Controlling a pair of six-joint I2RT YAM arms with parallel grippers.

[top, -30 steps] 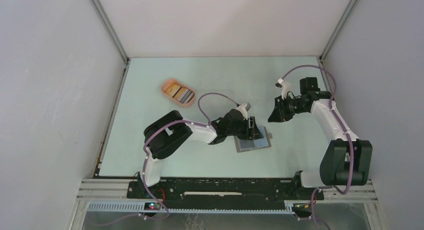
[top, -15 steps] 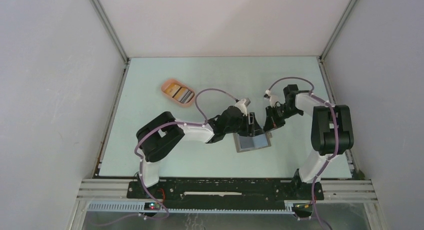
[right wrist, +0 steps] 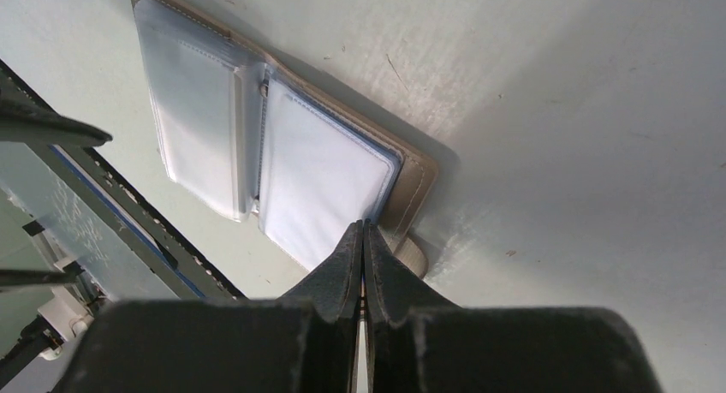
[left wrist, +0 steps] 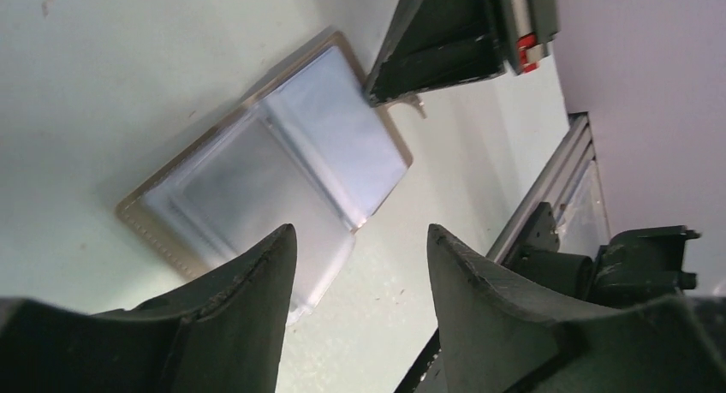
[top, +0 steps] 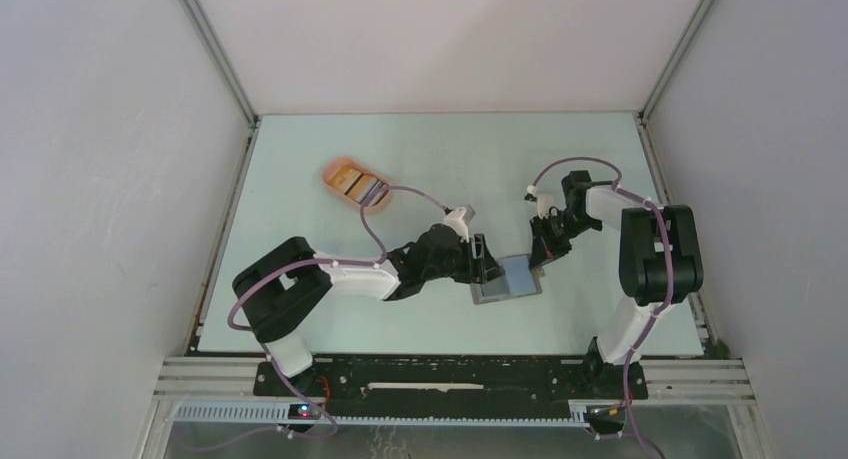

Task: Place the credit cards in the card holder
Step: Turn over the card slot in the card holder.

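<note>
On the pale green table (top: pixel 440 149), enclosed by white walls, the scene is laid out. The left arm (top: pixel 340 277) is stretched low across the table towards the centre, and the right arm (top: pixel 655 249) is folded back over its base with its wrist reaching inward.

The card holder (top: pixel 508 279) is seen lying open and flat on the table between the two wrists. Clear plastic sleeves are shown across both halves in the left wrist view (left wrist: pixel 282 170) and the right wrist view (right wrist: pixel 257 145), and no card is visible in them.

The peach-orange oval tray (top: pixel 334 169) is placed well apart from the card holder, towards the far left of the table. The credit cards (top: pixel 360 187) are held in it, one yellow-orange and the others dark with pale stripes.

The left gripper (top: pixel 488 264) is positioned just beside the left edge of the card holder. Its fingers are spread apart (left wrist: pixel 360 239) with nothing between them.

The right gripper (top: pixel 542 259) is set at the right edge of the card holder. Its fingers are pressed together (right wrist: pixel 364 230), their tips meeting the sleeve edge beside the small tab (right wrist: pixel 413 256). Whether any sleeve material is pinched cannot be told.
</note>
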